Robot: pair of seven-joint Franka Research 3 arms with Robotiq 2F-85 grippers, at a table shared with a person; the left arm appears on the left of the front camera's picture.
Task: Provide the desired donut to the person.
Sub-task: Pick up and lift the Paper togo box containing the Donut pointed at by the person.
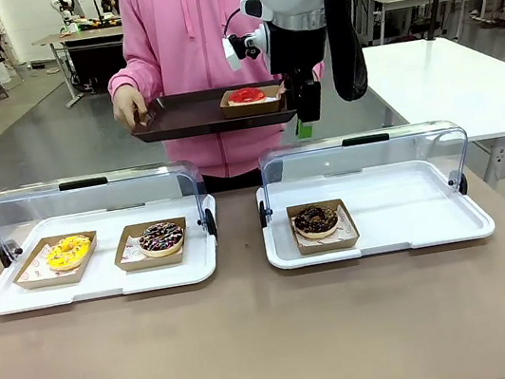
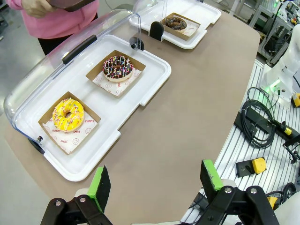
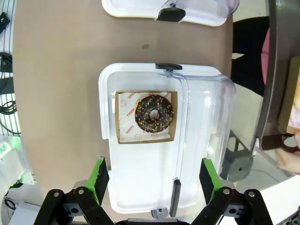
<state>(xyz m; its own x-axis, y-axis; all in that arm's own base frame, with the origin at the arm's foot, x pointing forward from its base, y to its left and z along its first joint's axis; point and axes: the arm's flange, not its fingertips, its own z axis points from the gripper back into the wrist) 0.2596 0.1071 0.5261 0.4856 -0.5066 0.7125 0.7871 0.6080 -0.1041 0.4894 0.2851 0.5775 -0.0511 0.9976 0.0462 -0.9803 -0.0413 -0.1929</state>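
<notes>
The person (image 1: 180, 37) wears a pink hoodie; the held tray (image 1: 184, 119) is dark brown under a red donut (image 1: 246, 95). Others: yellow donut (image 1: 68, 251), chocolate donut (image 1: 161, 238) (rainbow sprinkles), and a tan surface (image 1: 258, 342).

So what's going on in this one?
The person holds out a dark tray with a red donut on it. The robot's right hand is open and empty near that tray, above the right case. Its left hand is open too, over the table. The left case holds a yellow donut and a sprinkled donut, the right a chocolate donut.
</notes>
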